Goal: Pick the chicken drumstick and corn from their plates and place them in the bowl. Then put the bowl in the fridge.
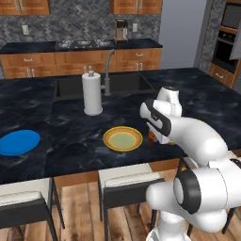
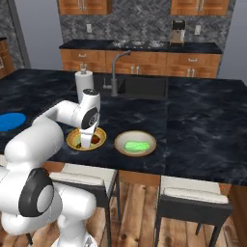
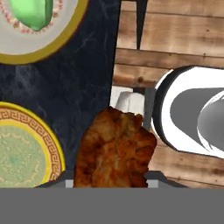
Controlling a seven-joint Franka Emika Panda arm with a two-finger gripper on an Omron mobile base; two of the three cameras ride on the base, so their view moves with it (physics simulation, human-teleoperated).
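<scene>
My gripper (image 2: 87, 138) is shut on the reddish-brown chicken drumstick (image 3: 114, 151) and holds it just above the counter's front edge. It hangs at the right side of the yellow-rimmed plate (image 1: 123, 139), between that plate and the tan bowl (image 2: 120, 139). The pale-green corn (image 2: 135, 145) lies inside the bowl (image 3: 43, 51), also seen as corn (image 3: 31, 13) in the hand view. The blue plate (image 1: 19, 142) lies bare at the far left. The drumstick sits between my fingertips in the hand view. A tall grey front (image 1: 181, 33) stands at the back; I cannot tell whether it is the fridge.
A paper towel roll (image 1: 92, 93) and a faucet (image 1: 108, 70) stand by the sink (image 1: 127, 82) behind the plates. Two stools (image 1: 124, 181) sit under the counter's front edge. A black oven (image 1: 226, 44) is at the far right.
</scene>
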